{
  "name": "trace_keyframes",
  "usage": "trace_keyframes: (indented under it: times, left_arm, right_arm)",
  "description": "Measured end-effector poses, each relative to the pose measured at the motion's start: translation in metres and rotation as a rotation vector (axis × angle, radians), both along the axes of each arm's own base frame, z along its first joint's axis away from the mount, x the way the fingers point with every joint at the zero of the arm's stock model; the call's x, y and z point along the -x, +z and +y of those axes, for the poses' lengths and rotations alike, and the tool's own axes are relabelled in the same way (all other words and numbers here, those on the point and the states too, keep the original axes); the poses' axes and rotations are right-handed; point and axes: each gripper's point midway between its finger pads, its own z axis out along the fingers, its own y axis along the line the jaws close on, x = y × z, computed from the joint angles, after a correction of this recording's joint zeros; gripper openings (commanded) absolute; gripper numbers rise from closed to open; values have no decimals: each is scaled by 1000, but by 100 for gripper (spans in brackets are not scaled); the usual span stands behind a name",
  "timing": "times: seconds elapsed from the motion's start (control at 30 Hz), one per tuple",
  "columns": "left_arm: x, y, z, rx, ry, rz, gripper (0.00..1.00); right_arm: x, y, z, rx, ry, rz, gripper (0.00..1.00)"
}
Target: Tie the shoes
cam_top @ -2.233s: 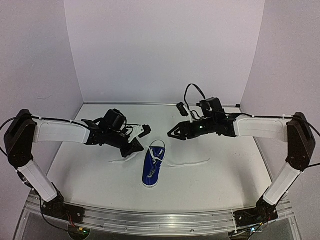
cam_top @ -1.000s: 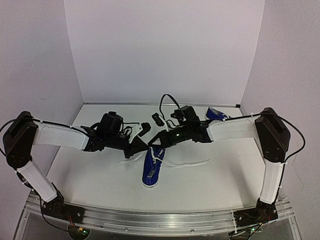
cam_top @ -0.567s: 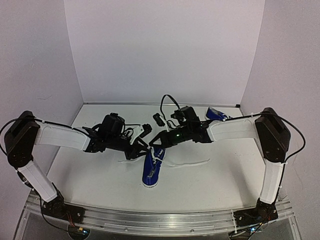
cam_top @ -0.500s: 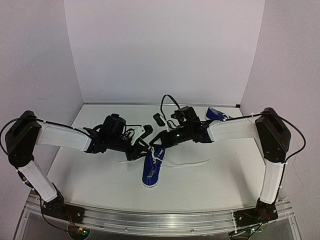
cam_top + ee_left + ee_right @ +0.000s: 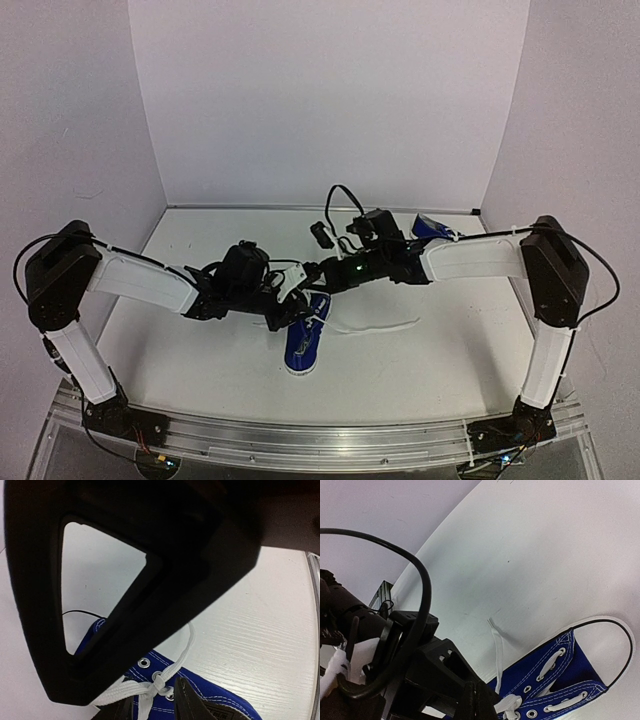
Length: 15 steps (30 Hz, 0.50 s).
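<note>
Right fingers (image 5: 479, 707) closed, pinching the white lace (image 5: 506, 703) of the blue sneaker (image 5: 540, 672); left fingers (image 5: 200, 555) alongside, opening cannot be told.

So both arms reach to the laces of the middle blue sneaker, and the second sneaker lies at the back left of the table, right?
Not quite: the second sneaker lies at the back right of the table, behind the right arm, as the top external view shows. Both arms do reach to the laces of the middle blue sneaker.
</note>
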Motion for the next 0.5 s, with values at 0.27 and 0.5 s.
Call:
trace_keyframes:
  times: [0.27, 0.5]
  left_arm:
    - [-10, 6, 10, -5, 68, -54, 38]
    - [-9, 14, 23, 5, 85, -68, 46]
  right_arm:
    - [1, 1, -1, 0, -1, -1, 0]
    - [2, -2, -2, 4, -1, 4, 0]
